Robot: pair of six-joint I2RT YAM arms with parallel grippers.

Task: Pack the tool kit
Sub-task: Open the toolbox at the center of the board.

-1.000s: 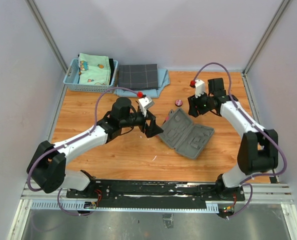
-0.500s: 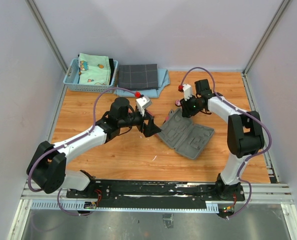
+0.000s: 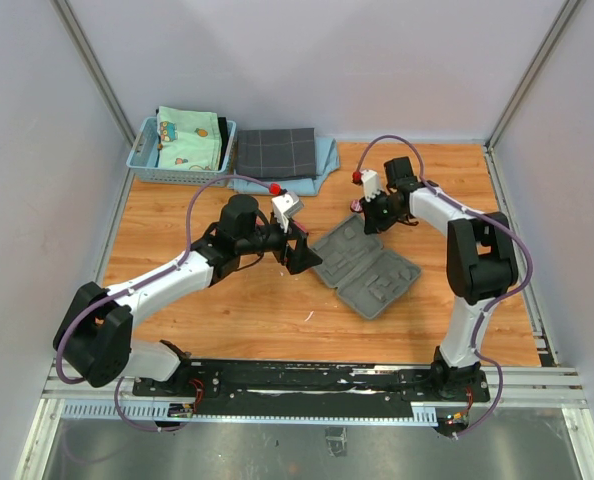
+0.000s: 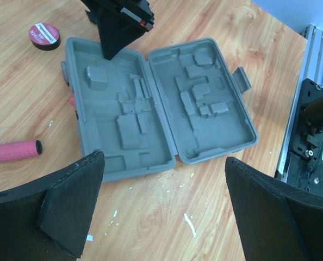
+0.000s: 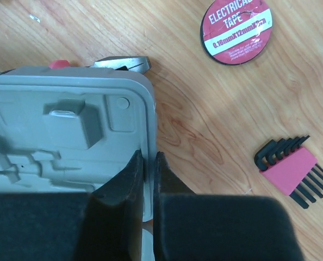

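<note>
Fingers of the right gripper are clamped on the thin rim of the tool kit case, a grey moulded plastic shell lying open and flat on the wooden table between the arms. The left gripper is spread wide near it, empty. Steel pliers are mostly hidden under the case. The round tape is cut off at the top of the right wrist view.

The case lies open on the middle of the bench, and the right tool pinches its far rim. Beyond that rim lie tape and hex keys. The pliers poke from under it, and a pink handle lies beside the case. Bare wood runs along its near side.
</note>
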